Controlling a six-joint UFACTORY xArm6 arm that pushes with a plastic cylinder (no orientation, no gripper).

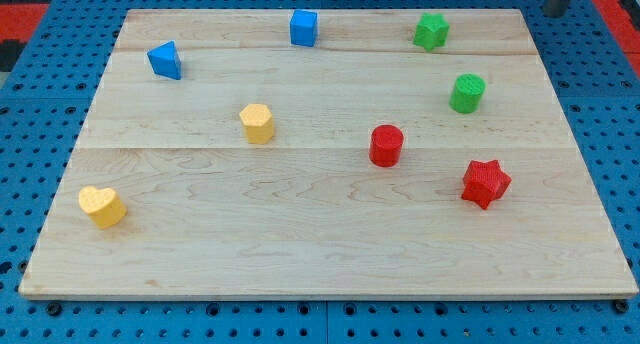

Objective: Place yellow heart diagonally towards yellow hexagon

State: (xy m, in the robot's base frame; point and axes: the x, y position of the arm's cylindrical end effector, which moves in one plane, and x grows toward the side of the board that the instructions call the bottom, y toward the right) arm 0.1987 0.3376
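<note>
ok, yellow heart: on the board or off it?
On. The yellow heart sits flat on the wooden board, near its left edge, inside the rim; my tip is far off.

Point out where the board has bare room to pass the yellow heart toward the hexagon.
Bare wood runs from the yellow heart up to the yellow hexagon, and along the view's bottom. The view's right is crowded: red cylinder, red star, green cylinder. My tip isn't clearly visible.

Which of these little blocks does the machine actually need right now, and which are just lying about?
Needed: yellow heart; yellow hexagon; my tip, far off at the view's top right.

Lying about: blue triangle; blue cube; green star; green cylinder; red cylinder; red star.
</note>
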